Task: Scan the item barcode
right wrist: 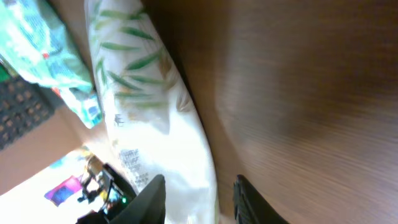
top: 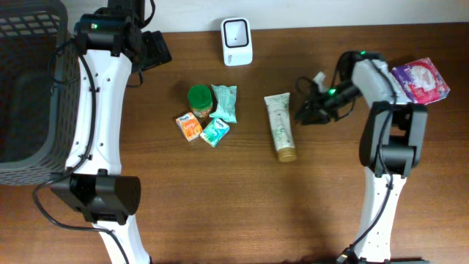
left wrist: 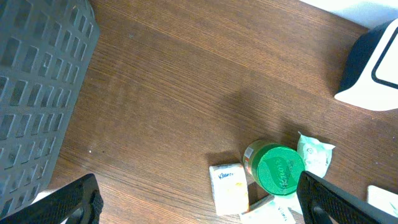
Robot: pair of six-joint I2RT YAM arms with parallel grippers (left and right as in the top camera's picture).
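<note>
The item, a white tube with green leaf print and a gold cap (top: pixel 279 126), lies flat on the table at centre. My right gripper (top: pixel 300 115) sits low at the tube's right side. In the right wrist view the tube (right wrist: pixel 155 124) fills the left half, and my right gripper (right wrist: pixel 199 186) stands open, its jaws a little apart with the tube's edge and bare wood between them. No barcode shows clearly. The white scanner (top: pixel 237 41) stands at the back centre. My left gripper (top: pixel 150 50) hovers wide open at the back left, holding nothing (left wrist: pixel 199 208).
A green-lidded jar (top: pixel 198 100), a teal packet (top: pixel 224 103) and two small tissue packs (top: pixel 189 126) (top: pixel 215 132) cluster left of the tube. A dark basket (top: pixel 29 88) fills the left edge. A purple box (top: pixel 421 79) lies at the far right.
</note>
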